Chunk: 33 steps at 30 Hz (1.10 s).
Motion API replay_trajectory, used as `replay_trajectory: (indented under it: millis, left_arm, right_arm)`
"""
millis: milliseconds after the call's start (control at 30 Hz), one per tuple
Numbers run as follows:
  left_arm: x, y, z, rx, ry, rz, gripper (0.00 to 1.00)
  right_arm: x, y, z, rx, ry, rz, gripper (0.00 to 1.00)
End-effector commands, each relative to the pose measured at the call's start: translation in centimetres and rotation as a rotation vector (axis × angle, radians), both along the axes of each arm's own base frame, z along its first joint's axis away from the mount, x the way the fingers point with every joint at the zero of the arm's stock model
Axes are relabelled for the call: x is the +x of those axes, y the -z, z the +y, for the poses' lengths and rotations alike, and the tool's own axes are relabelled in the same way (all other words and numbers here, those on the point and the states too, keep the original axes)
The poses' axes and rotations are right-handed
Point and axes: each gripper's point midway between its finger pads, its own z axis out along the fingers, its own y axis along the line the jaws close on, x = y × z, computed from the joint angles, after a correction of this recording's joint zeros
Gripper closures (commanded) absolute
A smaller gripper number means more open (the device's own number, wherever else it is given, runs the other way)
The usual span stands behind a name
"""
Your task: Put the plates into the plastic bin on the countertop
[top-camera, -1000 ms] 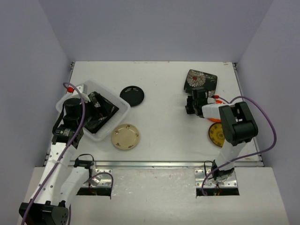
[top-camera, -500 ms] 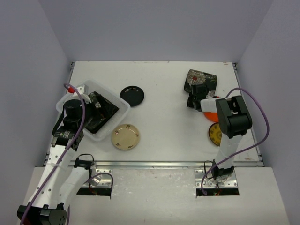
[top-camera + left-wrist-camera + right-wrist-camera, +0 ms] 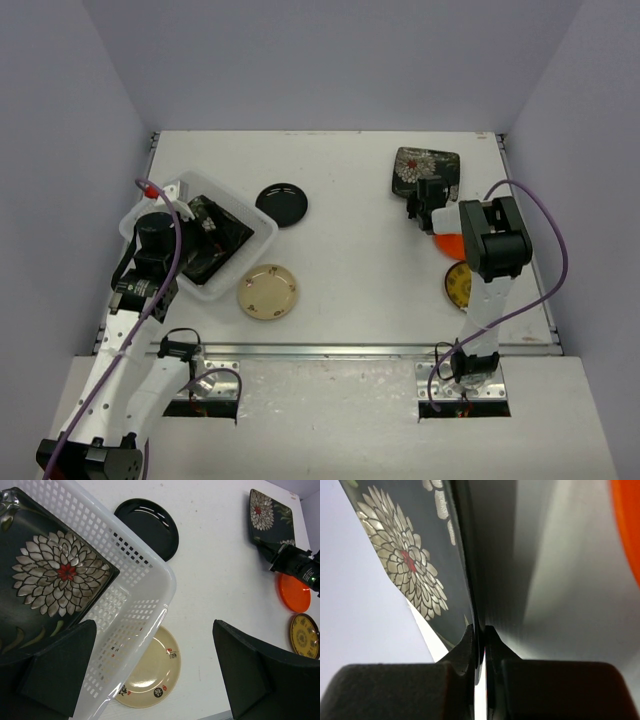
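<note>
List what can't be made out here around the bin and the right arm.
- Anything beneath the binned floral plate in the plastic bin: covered by it, left wrist view.
- Yellow plate and orange plate: partly under the right arm, top view.
- Cream plate markings: too small, top view.
- Whether the gripped floral plate is off the countertop: right wrist view too close.

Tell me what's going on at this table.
Plates are being collected into the plastic bin. The right gripper is shut on the edge of a flowered square plate at the far right. The left gripper hangs open over the bin, which holds a second flowered plate. The round black plate, cream plate, orange plate and yellow plate lie on the countertop.
</note>
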Motion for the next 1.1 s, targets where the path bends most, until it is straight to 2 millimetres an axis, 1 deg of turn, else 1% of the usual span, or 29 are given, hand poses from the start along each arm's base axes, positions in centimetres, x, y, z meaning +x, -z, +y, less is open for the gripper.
replay_trajectory:
  millis: [0, 100, 133, 167, 300, 367, 467, 500, 567, 633, 667, 733, 767, 833, 867, 900, 1000, 1033, 1067]
  left_arm:
    - [0.4, -1.2, -0.5, 0.002, 0.026, -0.057, 0.00]
    - [0.4, -1.2, -0.5, 0.001, 0.028, -0.056, 0.00]
    - [0.4, -1.2, -0.5, 0.001, 0.027, -0.057, 0.00]
    - [0.4, -1.2, -0.5, 0.001, 0.029, -0.059, 0.00]
    - [0.6, -1.5, -0.5, 0.002, 0.026, -0.062, 0.00]
    - [0.8, -1.3, -0.4, 0.005, 0.020, -0.048, 0.00]
    - [1.2, -1.7, -0.4, 0.009, 0.014, -0.030, 0.00]
    - [1.3, -2.4, -0.4, 0.000, 0.013, -0.041, 0.00]
    - [1.8, -3.2, -1.8, -0.036, 0.078, -0.026, 0.00]
    - [2.6, -4.8, -3.0, -0.068, 0.138, -0.029, 0.00]
    - [2.9, -5.8, -3.4, -0.077, 0.163, -0.048, 0.00]
    - [3.5, -6.6, -5.4, -0.127, 0.271, -0.043, 0.00]
    - [3.9, -7.3, -6.2, -0.148, 0.318, -0.058, 0.00]
    - [4.6, -8.1, -8.5, -0.221, 0.457, -0.062, 0.00]
    - [4.8, -8.1, -9.4, -0.247, 0.508, -0.054, 0.00]
    - [5.3, -7.5, -9.9, -0.260, 0.530, -0.019, 0.00]
    - [7.1, -5.4, -10.9, -0.254, 0.546, 0.085, 0.00]
    - [7.2, -4.9, -11.3, -0.259, 0.568, 0.096, 0.00]
    - [7.1, -4.6, -11.9, -0.257, 0.587, 0.105, 0.03]
  right_arm:
    - [0.1, 0.1, 1.5, -0.074, -0.195, -0.003, 1.00]
    - [2.1, -4.4, 2.7, -0.102, -0.346, -0.183, 1.00]
    - [2.2, -4.6, 2.5, -0.125, -0.364, -0.191, 1.00]
    - [2.7, -6.8, 3.1, -0.147, -0.431, -0.277, 1.00]
    - [2.1, -11.4, 5.5, -0.170, -0.642, -0.413, 1.00]
    - [1.2, -13.0, 6.5, -0.185, -0.741, -0.459, 1.00]
    - [-1.1, -14.5, 8.3, -0.143, -0.891, -0.510, 1.00]
    - [-1.2, -14.4, 8.3, -0.141, -0.895, -0.507, 1.00]
    - [-4.1, -16.5, 10.1, -0.149, -1.062, -0.566, 1.00]
    - [-6.1, -16.3, 10.8, -0.154, -1.159, -0.538, 1.00]
    - [-7.3, -16.6, 11.2, -0.129, -1.205, -0.509, 1.00]
    - [-9.4, -16.8, 12.2, -0.165, -1.340, -0.473, 1.00]
    - [-10.8, -17.0, 12.8, -0.151, -1.408, -0.434, 1.00]
    - [-13.1, -17.2, 14.4, -0.213, -1.541, -0.439, 1.00]
    - [-13.9, -17.4, 14.9, -0.225, -1.581, -0.446, 1.00]
    - [-15.0, -18.0, 15.5, -0.217, -1.611, -0.472, 1.00]
    - [-17.6, -19.9, 16.9, -0.201, -1.673, -0.547, 1.00]
    - [-18.1, -20.4, 17.3, -0.206, -1.699, -0.561, 1.00]
    - [-18.5, -20.8, 17.5, -0.206, -1.713, -0.571, 1.00]
